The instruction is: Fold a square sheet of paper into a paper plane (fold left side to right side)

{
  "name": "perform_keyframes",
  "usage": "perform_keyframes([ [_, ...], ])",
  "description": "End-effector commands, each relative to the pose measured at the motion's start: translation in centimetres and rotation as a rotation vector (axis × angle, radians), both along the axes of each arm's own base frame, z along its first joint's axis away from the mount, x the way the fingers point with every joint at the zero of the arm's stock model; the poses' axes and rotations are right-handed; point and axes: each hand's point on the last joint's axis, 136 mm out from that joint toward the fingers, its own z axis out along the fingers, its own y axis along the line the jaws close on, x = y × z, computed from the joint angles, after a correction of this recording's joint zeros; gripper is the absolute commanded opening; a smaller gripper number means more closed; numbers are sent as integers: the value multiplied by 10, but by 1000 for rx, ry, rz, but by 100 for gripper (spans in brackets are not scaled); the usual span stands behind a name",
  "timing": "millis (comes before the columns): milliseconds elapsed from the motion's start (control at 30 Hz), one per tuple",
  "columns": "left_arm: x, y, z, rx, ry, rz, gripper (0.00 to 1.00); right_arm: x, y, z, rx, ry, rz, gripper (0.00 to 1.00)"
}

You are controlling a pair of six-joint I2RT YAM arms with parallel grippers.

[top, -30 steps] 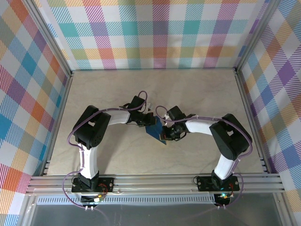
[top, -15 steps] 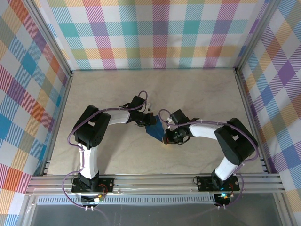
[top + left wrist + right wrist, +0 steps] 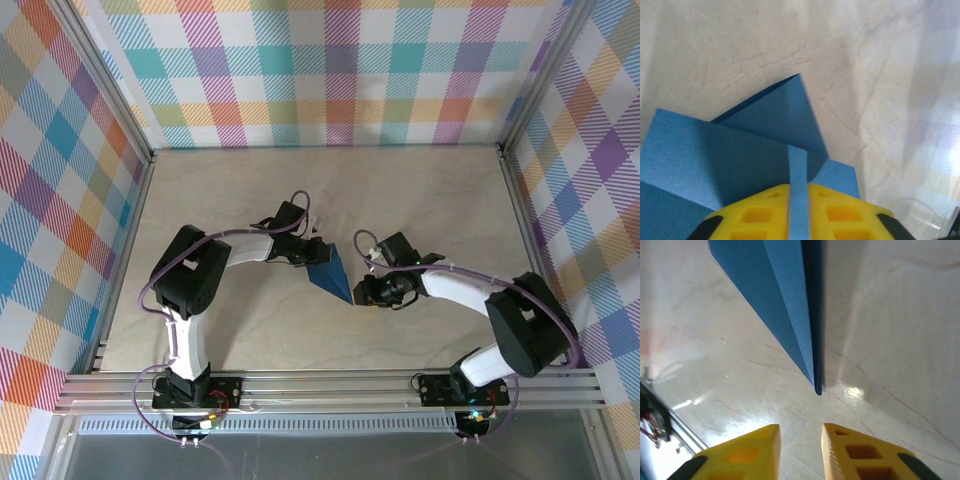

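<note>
Left gripper [image 3: 798,190] is clamped on an upright fold of the dark-blue paper plane [image 3: 740,150]. Right gripper [image 3: 800,429] has its fingers apart and empty, the plane's pointed tip just ahead at twelve o'clock. The plane lies mid-table [image 3: 420,190], between both grippers.

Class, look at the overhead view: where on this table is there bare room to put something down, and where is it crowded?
Free: the broad strip of table between the back wall and the arms, plus the near stretch between the two arm bases. Crowded: the middle, where the left gripper and right gripper flank the folded blue paper.
</note>
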Motion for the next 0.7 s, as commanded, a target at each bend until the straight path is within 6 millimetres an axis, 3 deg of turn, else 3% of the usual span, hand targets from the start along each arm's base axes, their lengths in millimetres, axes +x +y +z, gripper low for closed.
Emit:
perform_keyframes([
  [0, 11, 3, 55, -64, -138, 28, 24, 15, 1, 17, 51, -70, 33, 36],
  [100, 12, 11, 82, -89, -230, 57, 28, 33, 3, 23, 67, -130, 54, 43],
  [300, 3, 33, 111, -122, -357, 113, 33, 69, 21, 22, 105, -216, 129, 50],
  [500, -7, 64, 113, -103, -402, 201, 35, 95, 38, 6, 135, -227, 176, 51],
  [667, -14, 83, 111, -91, -410, 256, 36, 98, 50, -4, 194, -186, 187, 46],
])
